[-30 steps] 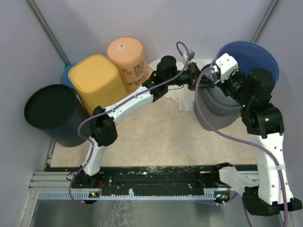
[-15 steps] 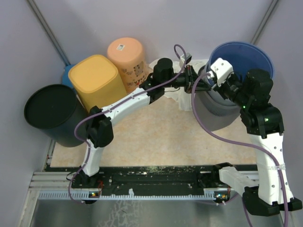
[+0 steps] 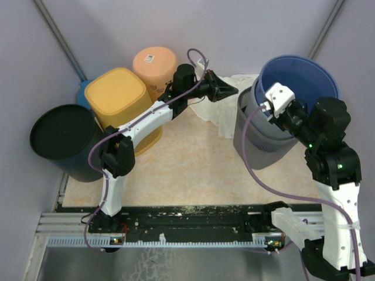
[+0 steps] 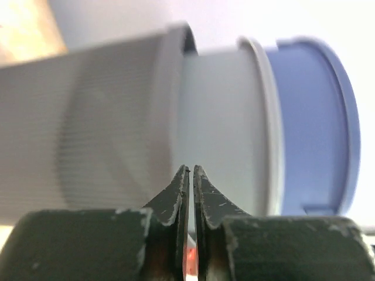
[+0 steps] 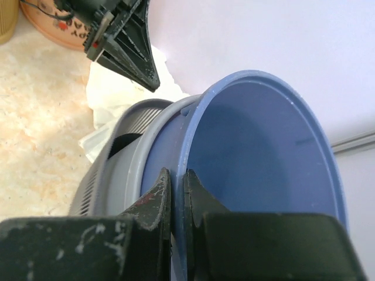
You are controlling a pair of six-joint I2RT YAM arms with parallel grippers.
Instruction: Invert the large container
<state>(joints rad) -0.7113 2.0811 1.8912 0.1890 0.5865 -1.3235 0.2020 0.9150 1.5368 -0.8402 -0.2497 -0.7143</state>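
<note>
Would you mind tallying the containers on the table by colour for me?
Black bin: 1
Yellow bin: 1
Orange bin: 1
Grey bins: 2
Blue bin: 1
Total: 6, not counting a hidden blue sliver behind the yellow bin.

Pale lavender-grey walls (image 3: 117,29) close the cell on the left, back and right, plain and matte. A dark slanted strut (image 3: 59,38) stands in the back-left corner, another strut (image 3: 326,29) in the back-right. The table (image 3: 193,170) has a beige, mottled stone-look top. A black base plate (image 3: 193,218) runs along its near edge, with a pale toothed strip (image 3: 176,239) just in front. A scuffed steel sheet (image 3: 176,263) lies below that. Light is soft and even, shadows faint. No windows in view.
</note>
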